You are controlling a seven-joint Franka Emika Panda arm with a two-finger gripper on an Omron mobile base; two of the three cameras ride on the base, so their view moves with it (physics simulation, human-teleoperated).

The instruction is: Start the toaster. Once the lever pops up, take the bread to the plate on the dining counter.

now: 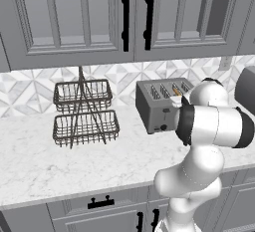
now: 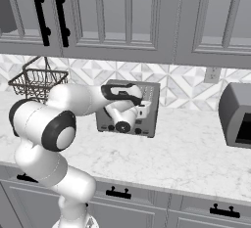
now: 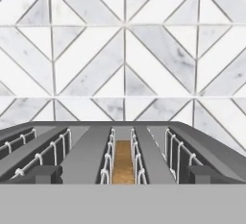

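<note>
**Fingers spread wide over the toaster slots**

I hang just over the front of the toaster [image 1: 160,104], a boxy grey metal block with four long slots on top and small dark knobs low on its face. My gripper [image 3: 122,174] stands wide, holding nothing; my two dark, square-cut fingertips [image 3: 44,174] sit at about 8 and 4 o'clock in the hand view, one to each side of the middle slots. Thin white wire guards line every slot. The bread [image 3: 123,163], tan and grainy with a darker crust edge, sits down in the slot at 6 o'clock, between its wire guards and between my fingertips, touching neither of them. From the left base view its orange top edge peeks from a slot near the toaster's right end.

The toaster rests on a white marble worktop [image 1: 40,161] with grey veins, its back near the wall of pale chevron tiles [image 3: 125,55]. At 9 o'clock from it, well apart, stands a two-tier dark wire basket [image 1: 84,111]. At 3 o'clock, well apart, sits a rounded grey appliance [image 2: 238,117]. Grey panelled cabinets [image 1: 74,17] with black handles hang overhead. Bare marble lies in front of the toaster as far as the counter edge.
</note>
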